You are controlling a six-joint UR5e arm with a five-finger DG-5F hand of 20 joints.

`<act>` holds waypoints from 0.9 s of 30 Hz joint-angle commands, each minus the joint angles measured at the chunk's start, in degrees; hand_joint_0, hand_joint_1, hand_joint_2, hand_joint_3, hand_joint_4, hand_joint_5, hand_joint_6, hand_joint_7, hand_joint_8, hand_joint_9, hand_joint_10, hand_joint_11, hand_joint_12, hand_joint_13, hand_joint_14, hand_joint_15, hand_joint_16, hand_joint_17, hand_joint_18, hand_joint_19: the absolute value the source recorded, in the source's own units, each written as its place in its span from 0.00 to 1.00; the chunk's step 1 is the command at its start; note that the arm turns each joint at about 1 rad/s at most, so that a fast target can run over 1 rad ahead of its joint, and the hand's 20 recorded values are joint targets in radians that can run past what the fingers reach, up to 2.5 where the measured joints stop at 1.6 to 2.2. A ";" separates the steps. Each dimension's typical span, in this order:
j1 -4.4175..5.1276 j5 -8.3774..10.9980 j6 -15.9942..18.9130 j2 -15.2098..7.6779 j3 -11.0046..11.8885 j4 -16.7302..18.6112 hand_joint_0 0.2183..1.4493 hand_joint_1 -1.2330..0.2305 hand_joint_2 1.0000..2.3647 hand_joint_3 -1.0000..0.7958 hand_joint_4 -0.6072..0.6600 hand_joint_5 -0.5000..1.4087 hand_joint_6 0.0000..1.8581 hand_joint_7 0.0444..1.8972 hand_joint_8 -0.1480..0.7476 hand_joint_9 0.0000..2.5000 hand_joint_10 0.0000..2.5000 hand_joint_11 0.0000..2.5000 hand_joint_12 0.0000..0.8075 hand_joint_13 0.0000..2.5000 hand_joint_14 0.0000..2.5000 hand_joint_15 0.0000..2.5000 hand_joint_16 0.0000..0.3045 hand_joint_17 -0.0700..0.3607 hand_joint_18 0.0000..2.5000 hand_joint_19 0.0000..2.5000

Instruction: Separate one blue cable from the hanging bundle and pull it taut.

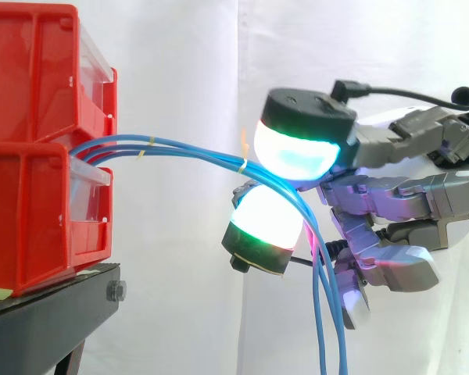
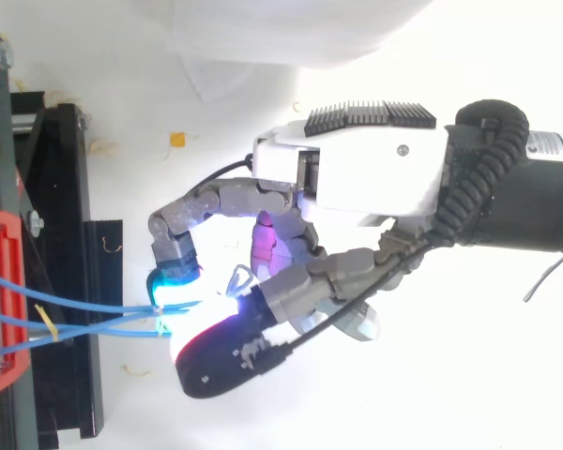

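Red bins (image 1: pixel 39 148) glossy plastic; blue cables (image 1: pixel 187 152) smooth, rubbery; stand (image 1: pixel 47 320) matt black; curtain (image 1: pixel 180 70) cloth.

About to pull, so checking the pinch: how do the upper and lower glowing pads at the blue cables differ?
The upper pad sits over the blue cables, black cap up; the lower pad sits under them, cap down. The upper pad glows cyan-tinged, the lower pad whiter. The lower pad reaches nearer the red bins. Both are the hand's, pinching the cables.
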 commanded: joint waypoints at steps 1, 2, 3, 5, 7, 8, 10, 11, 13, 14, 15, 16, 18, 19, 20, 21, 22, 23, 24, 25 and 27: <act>0.00 -0.01 -0.03 0.00 0.00 -0.06 0.39 0.34 0.00 0.32 0.51 0.34 0.27 0.68 0.32 0.86 0.01 0.27 0.37 0.61 0.01 0.28 0.24 0.55 0.43 0.18; 0.00 -0.01 -0.03 0.00 0.00 -0.06 0.39 0.34 0.01 0.34 0.52 0.34 0.27 0.68 0.32 0.86 0.01 0.27 0.37 0.61 0.01 0.28 0.24 0.55 0.43 0.18; 0.00 -0.01 0.06 -0.08 0.00 -0.06 0.40 0.32 0.01 0.35 0.52 0.34 0.27 0.68 0.32 0.86 0.01 0.27 0.37 0.61 0.01 0.28 0.24 0.55 0.43 0.18; 0.00 -0.10 0.06 0.00 0.00 -0.06 0.40 0.32 0.01 0.36 0.51 0.34 0.27 0.69 0.33 0.86 0.01 0.27 0.37 0.61 0.01 0.28 0.24 0.54 0.43 0.18; 0.00 -0.10 0.06 0.00 0.00 -0.06 0.40 0.31 0.01 0.38 0.50 0.34 0.27 0.68 0.34 0.85 0.01 0.27 0.38 0.61 0.01 0.28 0.24 0.54 0.43 0.18; 0.00 -0.10 0.06 0.00 0.00 -0.06 0.40 0.31 0.01 0.39 0.50 0.34 0.27 0.68 0.34 0.85 0.01 0.28 0.38 0.61 0.01 0.28 0.24 0.54 0.43 0.18; 0.00 -0.10 0.06 0.00 0.00 -0.06 0.40 0.29 0.01 0.39 0.50 0.34 0.27 0.69 0.35 0.85 0.01 0.28 0.37 0.61 0.01 0.28 0.24 0.54 0.43 0.18; 0.00 -0.10 0.06 0.00 0.00 -0.14 0.40 0.28 0.01 0.39 0.50 0.34 0.27 0.69 0.35 0.85 0.01 0.27 0.38 0.61 0.01 0.28 0.24 0.55 0.43 0.18; 0.00 -0.10 0.06 0.00 0.00 -0.32 0.39 0.22 0.01 0.38 0.51 0.34 0.27 0.69 0.36 0.84 0.01 0.28 0.38 0.61 0.01 0.28 0.24 0.55 0.43 0.17; 0.00 -0.10 0.06 0.00 0.00 -0.41 0.39 0.19 0.01 0.36 0.52 0.33 0.27 0.70 0.37 0.84 0.01 0.28 0.38 0.60 0.01 0.28 0.24 0.55 0.43 0.17; 0.00 -0.10 0.06 0.00 0.00 -0.49 0.39 0.17 0.00 0.33 0.54 0.33 0.27 0.70 0.37 0.84 0.01 0.29 0.38 0.60 0.01 0.28 0.24 0.55 0.43 0.17; 0.00 -0.10 0.06 -0.08 0.00 -0.49 0.39 0.15 0.00 0.30 0.54 0.33 0.27 0.70 0.37 0.83 0.01 0.28 0.38 0.60 0.01 0.28 0.24 0.55 0.43 0.17; 0.00 -0.19 0.06 0.00 0.00 -0.49 0.36 0.12 0.00 0.28 0.55 0.33 0.27 0.71 0.37 0.83 0.01 0.28 0.38 0.60 0.01 0.28 0.24 0.55 0.43 0.17; 0.00 -0.10 0.06 0.00 0.00 -0.49 0.32 0.12 0.00 0.28 0.56 0.33 0.27 0.71 0.37 0.83 0.01 0.28 0.38 0.60 0.01 0.28 0.25 0.55 0.43 0.17; 0.00 -0.10 0.06 0.00 0.00 -0.49 0.30 0.12 0.00 0.28 0.56 0.33 0.27 0.70 0.37 0.83 0.01 0.28 0.38 0.60 0.01 0.28 0.25 0.56 0.44 0.17; 0.00 -0.19 0.06 0.00 0.00 -0.49 0.27 0.14 0.00 0.28 0.58 0.33 0.27 0.71 0.38 0.83 0.01 0.28 0.39 0.60 0.01 0.28 0.25 0.56 0.44 0.17; 0.00 -0.10 0.06 0.00 0.00 -0.49 0.22 0.19 0.00 0.28 0.58 0.33 0.27 0.70 0.37 0.84 0.01 0.27 0.40 0.61 0.01 0.27 0.27 0.59 0.46 0.16; 0.00 -0.10 0.06 0.00 -0.09 -0.49 0.20 0.21 0.00 0.28 0.58 0.33 0.27 0.70 0.37 0.84 0.01 0.26 0.41 0.61 0.01 0.27 0.27 0.59 0.46 0.16; 0.00 -0.10 0.06 0.00 -0.09 -0.49 0.18 0.26 0.00 0.28 0.59 0.34 0.27 0.69 0.37 0.85 0.01 0.26 0.42 0.62 0.01 0.27 0.28 0.61 0.47 0.15; 0.00 -0.10 0.06 -0.08 0.00 -0.49 0.17 0.31 0.00 0.28 0.58 0.34 0.27 0.69 0.38 0.85 0.01 0.25 0.42 0.62 0.01 0.26 0.29 0.62 0.48 0.15; 0.00 -0.10 0.06 0.00 0.00 -0.49 0.16 0.43 0.00 0.28 0.57 0.34 0.27 0.68 0.37 0.86 0.01 0.23 0.42 0.63 0.01 0.26 0.30 0.63 0.49 0.15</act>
